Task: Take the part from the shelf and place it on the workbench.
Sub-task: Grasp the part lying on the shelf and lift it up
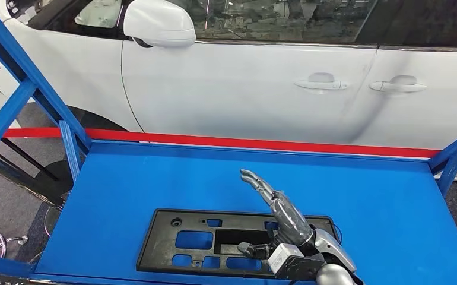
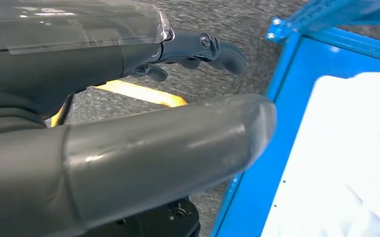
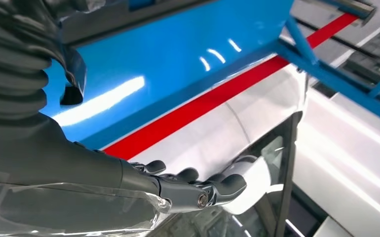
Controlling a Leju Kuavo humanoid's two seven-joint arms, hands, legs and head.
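Head view: a blue shelf (image 1: 155,172) on a blue steel frame (image 1: 12,95), with a red strip (image 1: 273,144) along its far edge. Behind it stands a white car (image 1: 244,77), with a side mirror (image 1: 159,22) and two door handles (image 1: 321,83). A flat black plastic part (image 1: 178,240), long and rectangular with several cut-out openings, lies flat on the shelf near its front edge. The right hand (image 1: 285,228) is over the right end of the part, fingers (image 1: 260,184) stretched out straight toward the car, thumb pointing left above one of the openings; it grips nothing, and whether the palm touches the part cannot be told. No brand, label or writing can be read on part, shelf or car. Left wrist view: the left hand (image 2: 129,123) is beside the blue frame (image 2: 286,29) over grey carpeted floor (image 2: 217,19) with a yellow stripe (image 2: 138,94); thumb and fingers are extended and apart, holding nothing. A blurred white surface (image 2: 346,158) lies inside the blue edge. Right wrist view: the right hand (image 3: 129,168), fingers loosely extended with tips slightly bent, holds nothing; beyond it the shelf's blue surface (image 3: 178,54), the red strip (image 3: 217,98) and the white car body (image 3: 257,113).
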